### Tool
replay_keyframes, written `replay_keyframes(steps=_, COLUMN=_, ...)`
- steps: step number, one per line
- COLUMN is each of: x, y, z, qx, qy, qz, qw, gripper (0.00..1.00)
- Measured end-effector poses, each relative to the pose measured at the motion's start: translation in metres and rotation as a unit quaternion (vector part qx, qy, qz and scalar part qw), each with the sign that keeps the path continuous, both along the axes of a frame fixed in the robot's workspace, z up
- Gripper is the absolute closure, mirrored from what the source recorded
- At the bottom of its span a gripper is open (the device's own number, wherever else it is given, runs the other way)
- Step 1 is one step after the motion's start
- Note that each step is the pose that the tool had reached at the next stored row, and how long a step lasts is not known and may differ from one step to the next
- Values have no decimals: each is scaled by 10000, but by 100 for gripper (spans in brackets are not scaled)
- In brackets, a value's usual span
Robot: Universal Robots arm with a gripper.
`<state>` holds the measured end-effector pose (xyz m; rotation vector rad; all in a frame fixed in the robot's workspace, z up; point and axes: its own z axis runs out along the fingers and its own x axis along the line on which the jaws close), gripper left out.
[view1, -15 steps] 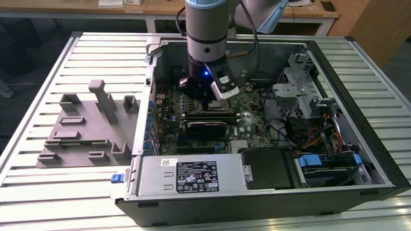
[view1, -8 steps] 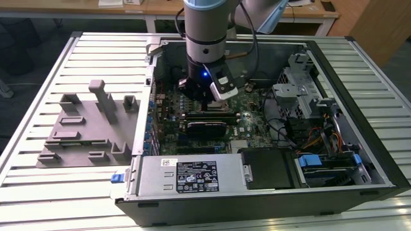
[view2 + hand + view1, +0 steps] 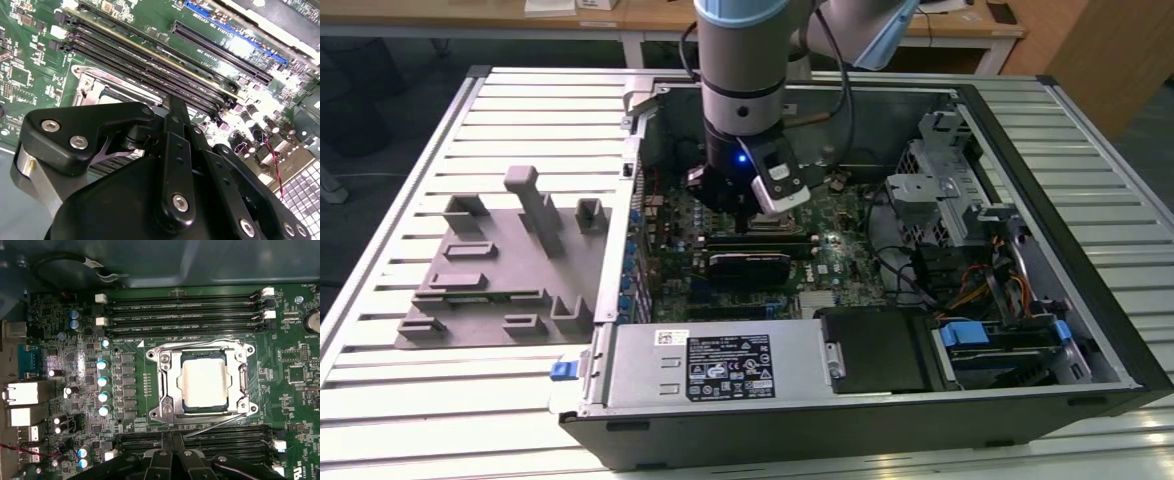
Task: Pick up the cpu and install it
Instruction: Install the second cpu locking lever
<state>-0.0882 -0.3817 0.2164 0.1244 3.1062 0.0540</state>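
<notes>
The cpu [image 3: 205, 382], a flat square chip with a shiny silver top, lies inside the metal-framed socket [image 3: 165, 385] on the green motherboard in the first wrist view. My gripper [image 3: 167, 439] hangs above the board just beside the socket, over the memory slots. Its black fingers are shut together with nothing between them. In the exterior view the gripper [image 3: 750, 215] reaches down into the open computer case [image 3: 1067, 330] near the board's middle. The second wrist view has the gripper [image 3: 175, 105] and its black linkages in front of the socket frame [image 3: 87, 80].
Rows of memory slots [image 3: 185, 310] run on both sides of the socket. A power supply [image 3: 720, 365] and a drive cage [image 3: 947, 190] crowd the case, with cables on the exterior view's right. A grey fixture tray [image 3: 494, 270] lies on the slatted table at the exterior view's left.
</notes>
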Motion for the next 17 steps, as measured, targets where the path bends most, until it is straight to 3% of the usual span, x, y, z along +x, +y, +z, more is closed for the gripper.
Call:
replay_keyframes(steps=7, x=-24, y=-16, z=-37, qx=13, qy=0, qz=0, qw=10000, gripper=89)
replay_keyframes(steps=11, x=-42, y=-35, z=-56, qx=64, qy=0, qz=0, qw=10000, gripper=89)
replay_keyframes(steps=13, x=-47, y=-47, z=-62, qx=123, qy=0, qz=1, qw=9999, gripper=89)
replay_keyframes(steps=17, x=-52, y=-73, z=-68, qx=363, qy=-1, qz=9, qw=9993, gripper=89)
